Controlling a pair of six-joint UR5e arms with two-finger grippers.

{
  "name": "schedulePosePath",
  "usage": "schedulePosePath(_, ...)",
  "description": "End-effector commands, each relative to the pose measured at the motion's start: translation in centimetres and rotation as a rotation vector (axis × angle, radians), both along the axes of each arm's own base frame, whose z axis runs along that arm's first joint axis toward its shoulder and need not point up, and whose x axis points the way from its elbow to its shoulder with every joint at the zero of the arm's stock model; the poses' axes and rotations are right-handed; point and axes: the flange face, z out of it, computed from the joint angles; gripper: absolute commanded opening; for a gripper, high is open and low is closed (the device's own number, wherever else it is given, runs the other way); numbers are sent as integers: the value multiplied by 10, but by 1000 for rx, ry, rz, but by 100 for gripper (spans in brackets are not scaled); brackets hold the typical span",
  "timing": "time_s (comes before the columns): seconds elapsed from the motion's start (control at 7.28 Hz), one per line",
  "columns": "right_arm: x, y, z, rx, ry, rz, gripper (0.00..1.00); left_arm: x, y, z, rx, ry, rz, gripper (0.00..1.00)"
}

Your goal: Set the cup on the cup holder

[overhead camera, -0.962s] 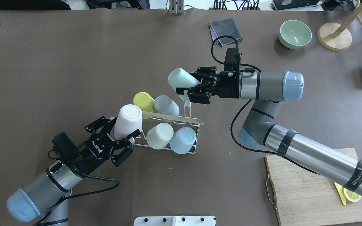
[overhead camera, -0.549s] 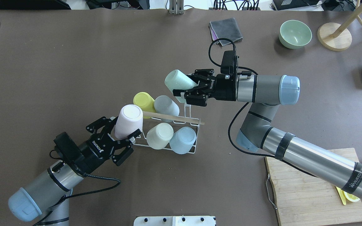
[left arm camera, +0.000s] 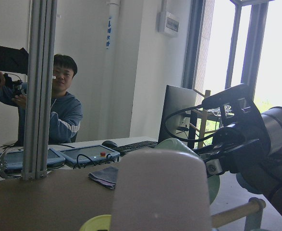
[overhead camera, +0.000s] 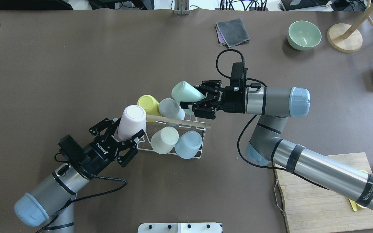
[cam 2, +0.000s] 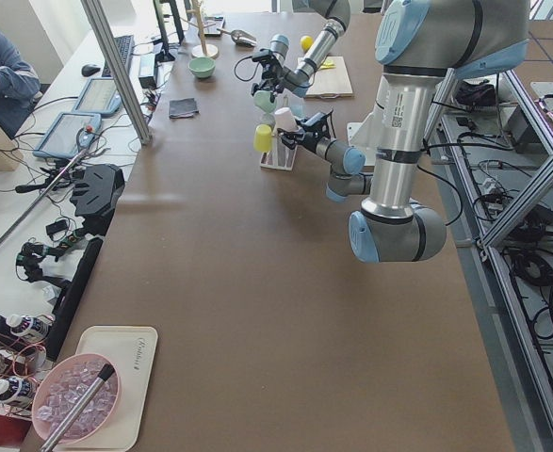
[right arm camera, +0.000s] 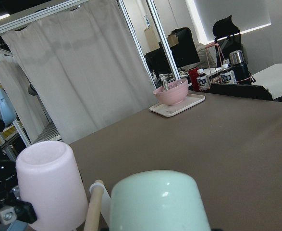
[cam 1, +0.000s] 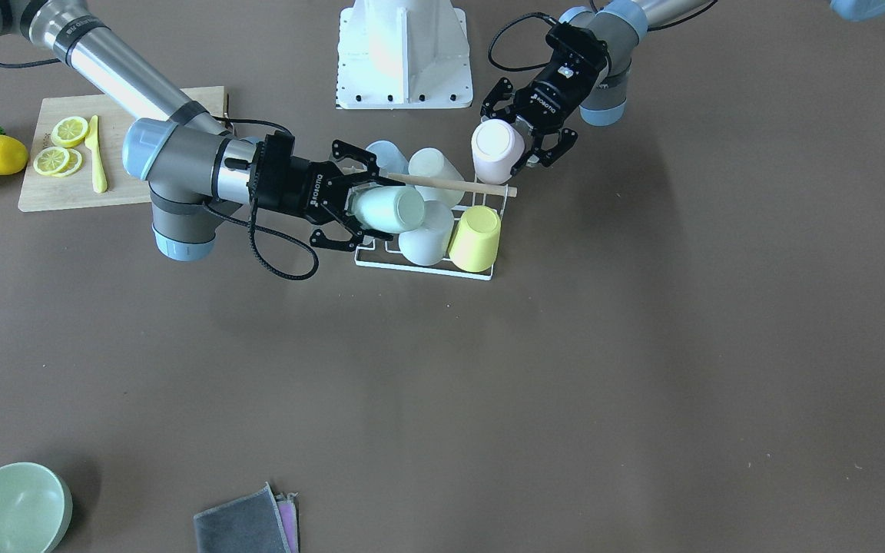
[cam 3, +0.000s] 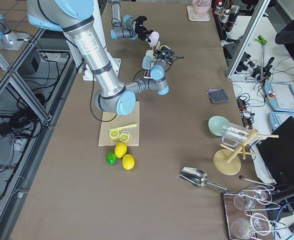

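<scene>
A white wire cup holder (cam 1: 423, 270) carries 4 upturned plastic cups under its round wooden handle (overhead camera: 186, 121): a yellow cup (overhead camera: 148, 103), a grey cup (overhead camera: 171, 109), a cream cup (overhead camera: 164, 139) and a pale blue cup (overhead camera: 188, 144). The left gripper (overhead camera: 128, 129) clasps a pink cup (overhead camera: 132, 124) between its fingers, bottom up, at the rack's near end. The right gripper (overhead camera: 191, 96) grips a tilted mint cup (overhead camera: 186, 93) over the rack's far corner, just beside the grey cup. Well apart from the right fingers lie a folded grey cloth (overhead camera: 232, 31), a smooth green bowl (overhead camera: 304, 35) and a wooden cutting board (overhead camera: 319, 194).
</scene>
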Motion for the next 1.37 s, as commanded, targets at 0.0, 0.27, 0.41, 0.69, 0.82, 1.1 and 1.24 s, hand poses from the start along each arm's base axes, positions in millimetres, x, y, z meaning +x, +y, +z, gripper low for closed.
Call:
schedulePosePath(0.0,4,2,7,9,-16,4,0,18,-2,-3,-2,-12,4,31)
schedulePosePath(0.27,6,-2,9,-26,-34,63,99,18,-2,-1,-1,-18,5,32)
schedulePosePath(0.41,7,-3,10,-34,-36,75,100,17,-2,-1,-2,-16,6,36)
schedulePosePath(0.69,13,-10,8,-35,-42,90,100,16,-2,3,-5,-24,3,99)
schedulePosePath(0.82,25,-22,8,-36,-42,115,100,16,-2,3,-5,-24,3,99)
schedulePosePath(1.1,67,-72,1,-66,7,214,100,12,-4,-1,-9,-22,-1,99)
schedulePosePath(1.24,84,-95,-9,-122,80,263,100,-1,-4,-5,-18,-68,-5,99)
